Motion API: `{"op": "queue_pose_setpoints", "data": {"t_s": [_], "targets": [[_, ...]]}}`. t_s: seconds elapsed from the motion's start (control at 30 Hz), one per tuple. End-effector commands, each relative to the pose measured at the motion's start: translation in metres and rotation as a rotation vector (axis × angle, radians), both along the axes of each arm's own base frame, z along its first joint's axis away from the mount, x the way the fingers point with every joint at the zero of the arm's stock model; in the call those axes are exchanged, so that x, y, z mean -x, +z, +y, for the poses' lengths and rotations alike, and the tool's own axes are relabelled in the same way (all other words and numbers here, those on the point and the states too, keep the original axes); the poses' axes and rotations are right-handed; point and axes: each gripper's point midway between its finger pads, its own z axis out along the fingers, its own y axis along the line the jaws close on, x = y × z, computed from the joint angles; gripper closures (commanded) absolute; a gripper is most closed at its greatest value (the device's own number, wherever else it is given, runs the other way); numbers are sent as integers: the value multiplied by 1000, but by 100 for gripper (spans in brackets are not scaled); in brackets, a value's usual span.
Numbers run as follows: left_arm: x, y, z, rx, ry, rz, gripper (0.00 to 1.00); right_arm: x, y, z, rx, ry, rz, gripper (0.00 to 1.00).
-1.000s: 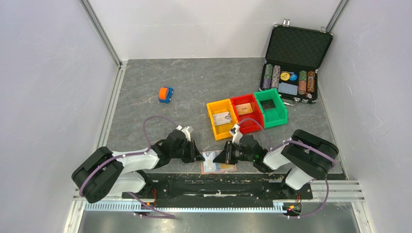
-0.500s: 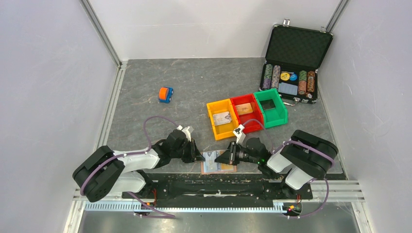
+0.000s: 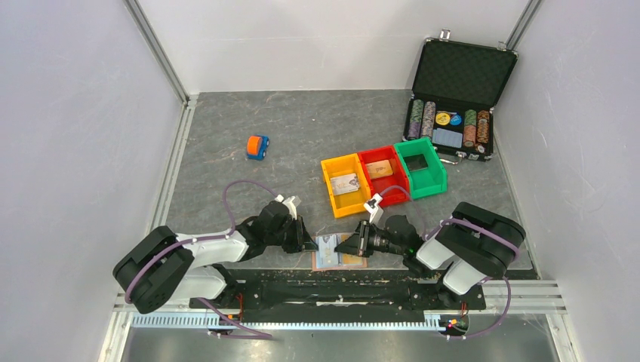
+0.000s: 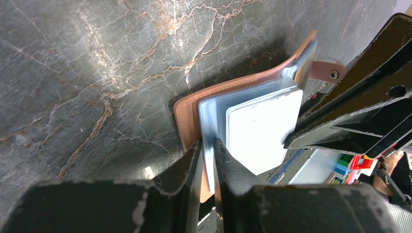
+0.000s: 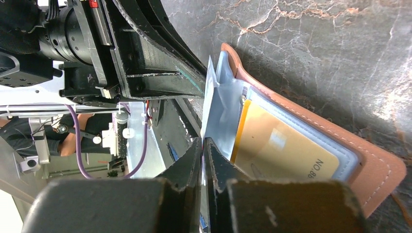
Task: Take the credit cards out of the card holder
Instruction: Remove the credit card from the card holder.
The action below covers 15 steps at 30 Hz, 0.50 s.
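**Right jaws have closed on a pocket leaf, holder now held from both sides**

Since a second ago the right gripper [image 3: 346, 245] has moved a touch up and to the right over the card holder [image 3: 332, 255] and pinched shut. The left gripper [image 3: 311, 243] hasn't budged

- card holder: lies open at the near edge of the table [image 3: 302, 136], between the two grippers, reddish-brown cover down
- left gripper: jaws clamped on the holder's left edge, with cover and pocket stack between the fingers in the left wrist view. We read this as the anchor, so the holder doesn't drag when the other side pulls
- right gripper: jaws together on the edge of one clear pocket leaf [image 5: 221, 107], which stands up off the rest. We think that's to peel it back and open up the slot below
- yellow credit card [image 5: 282, 150]: in the pocket under that leaf, not out yet, nothing gripping it
- pale insert [image 4: 262, 126] in the top pocket on the left side: we can't tell whether it's a card
- orange bin [image 3: 329, 188] and red bin [image 3: 386, 197], just beyond the holder, each hold something card-like, so we'd guess we're partway through

Risk as we see it: the leaf is thin and slick and could slip out of the pinch
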Motion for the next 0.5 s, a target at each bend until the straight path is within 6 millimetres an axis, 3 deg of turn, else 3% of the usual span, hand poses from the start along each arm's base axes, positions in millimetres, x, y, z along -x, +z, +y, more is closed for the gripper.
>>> {"op": "queue_pose_setpoints", "data": {"t_s": [0.0, 0.1, 0.17, 0.27, 0.33, 0.43, 0.47], "targets": [[25, -40, 31, -176, 10, 111, 78, -3, 22, 4, -80, 4, -52, 97], [25, -39, 30, -173, 9, 109, 78, -2, 20, 3, -76, 6, -43, 99], [25, -39, 30, -172, 9, 109, 78, -2, 21, 2, -79, 6, -41, 91], [25, -38, 30, -170, 8, 109, 78, -2, 21, 1, -79, 0, -41, 100], [25, -38, 30, -170, 7, 110, 78, -2, 21, 0, -81, -3, -38, 100], [25, -38, 30, -169, 8, 108, 78, -2, 23, 0, -90, -4, -29, 85], [25, -38, 30, -170, 8, 109, 78, -2, 24, -1, -93, -7, -28, 84]]}}
